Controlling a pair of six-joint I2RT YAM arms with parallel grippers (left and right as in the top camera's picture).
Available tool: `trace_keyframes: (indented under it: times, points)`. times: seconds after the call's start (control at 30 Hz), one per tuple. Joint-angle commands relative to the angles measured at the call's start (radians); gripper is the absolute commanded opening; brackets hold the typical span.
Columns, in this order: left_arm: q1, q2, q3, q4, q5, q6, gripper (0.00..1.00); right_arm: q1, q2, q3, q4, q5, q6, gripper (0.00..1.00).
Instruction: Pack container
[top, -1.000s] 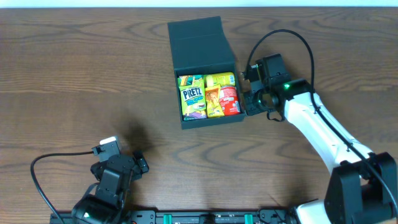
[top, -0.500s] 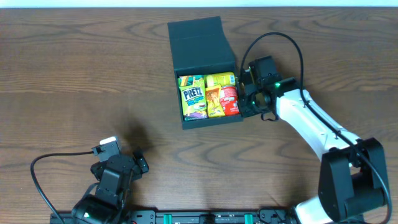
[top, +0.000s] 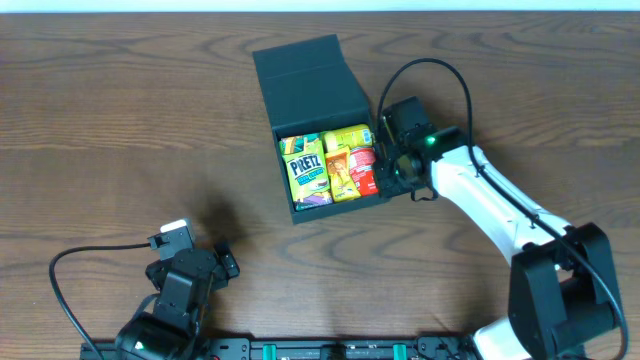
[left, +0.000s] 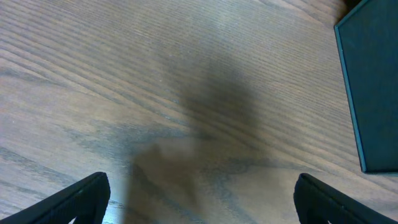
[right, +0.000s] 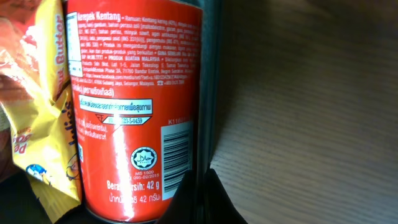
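Observation:
The container (top: 305, 80) is a dark teal-black box with its flap lid open toward the back. Inside lie a yellow-green Pretz box (top: 306, 170), a yellow snack pack (top: 343, 165) and a red can (top: 364, 165). My right gripper (top: 385, 165) is shut on the container's right wall. In the right wrist view its fingers (right: 199, 199) straddle the wall (right: 208, 81), with the red can (right: 134, 93) and the yellow pack (right: 37, 124) just inside. My left gripper (top: 185, 280) is open and empty (left: 202, 199) near the front edge; the container's side (left: 373, 81) shows far off.
The wooden table (top: 120, 130) surrounds the container on all sides. The right arm's cable (top: 440, 75) loops above the gripper. The left arm's cable (top: 70, 265) lies at the front left.
The container has slid to the left and turned slightly, with my right gripper shut on its right wall. The left arm has not moved.

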Motion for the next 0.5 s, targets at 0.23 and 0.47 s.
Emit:
trace_keyframes:
  times: [0.23,0.47]
  points:
    - [0.002,-0.002,0.0,-0.001,-0.019,-0.011,0.95,0.097,-0.032,-0.074,-0.024,0.025,0.274,0.01]
    - [0.002,-0.002,0.0,-0.001,-0.019,-0.011,0.95,0.121,-0.168,-0.198,0.018,0.034,0.328,0.01]
